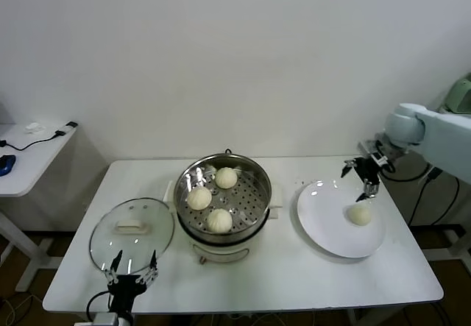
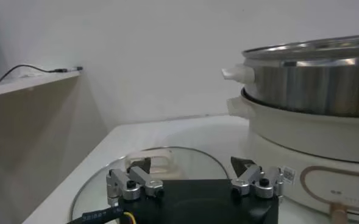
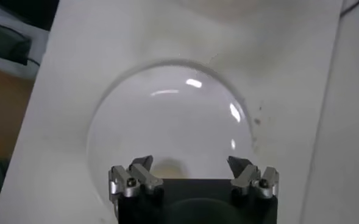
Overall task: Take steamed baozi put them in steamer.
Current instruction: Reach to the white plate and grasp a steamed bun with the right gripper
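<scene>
Three cream-white baozi (image 1: 218,221) lie on the perforated tray inside the shiny steamer (image 1: 190,176) at the table's middle. A fourth baozi (image 1: 360,214) lies on the white plate (image 1: 331,227) to the right. My right gripper (image 1: 358,176) is open and empty, hovering above the plate's far edge, just behind that baozi. In the right wrist view the gripper (image 3: 190,163) hangs over the plate (image 3: 167,115) and the baozi (image 3: 167,168) shows between its fingers, mostly hidden. My left gripper (image 1: 132,263) is open and empty at the table's front left, by the glass lid.
A round glass lid (image 1: 131,232) with a white handle lies flat left of the steamer; it also shows in the left wrist view (image 2: 167,161), beside the steamer's white base (image 2: 307,146). A side table (image 1: 29,153) with cables stands far left.
</scene>
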### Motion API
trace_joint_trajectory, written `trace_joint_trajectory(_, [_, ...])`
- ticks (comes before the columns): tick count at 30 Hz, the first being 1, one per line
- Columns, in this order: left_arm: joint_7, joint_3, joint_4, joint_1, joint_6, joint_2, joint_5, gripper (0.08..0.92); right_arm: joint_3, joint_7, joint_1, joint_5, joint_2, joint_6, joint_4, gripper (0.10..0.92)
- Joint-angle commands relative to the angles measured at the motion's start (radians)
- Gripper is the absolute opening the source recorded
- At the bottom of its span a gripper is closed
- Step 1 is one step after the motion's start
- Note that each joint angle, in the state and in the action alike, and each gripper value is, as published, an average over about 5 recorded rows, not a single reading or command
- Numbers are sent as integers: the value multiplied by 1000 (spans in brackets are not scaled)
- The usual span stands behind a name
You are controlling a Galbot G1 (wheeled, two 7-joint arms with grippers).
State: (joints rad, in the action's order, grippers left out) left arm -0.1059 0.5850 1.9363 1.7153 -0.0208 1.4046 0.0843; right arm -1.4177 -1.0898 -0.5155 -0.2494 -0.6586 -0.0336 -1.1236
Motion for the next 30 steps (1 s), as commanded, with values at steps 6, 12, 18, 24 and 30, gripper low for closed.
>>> trace_joint_trajectory(6, [0,2,-2,11,2,6,-6,823,321,9,375,155,-30,39,246,823])
trace_joint_trajectory(12, [-1,2,-8,12,2,7,-8,823,369,15,401,185,-103,34,317,823])
trace_joint_trajectory(18, [-1,-1,-12,11,1,10,-7,823,364,17,398,221,-144,25,365,823])
trace_joint_trajectory(24, [0,-2,-14,7,2,9,-6,823,352,15,397,226,-162,25,381,823])
trace_joint_trajectory(30, [0,-2,-13,6,4,6,-3,823,344,10,393,234,-164,28,380,757])
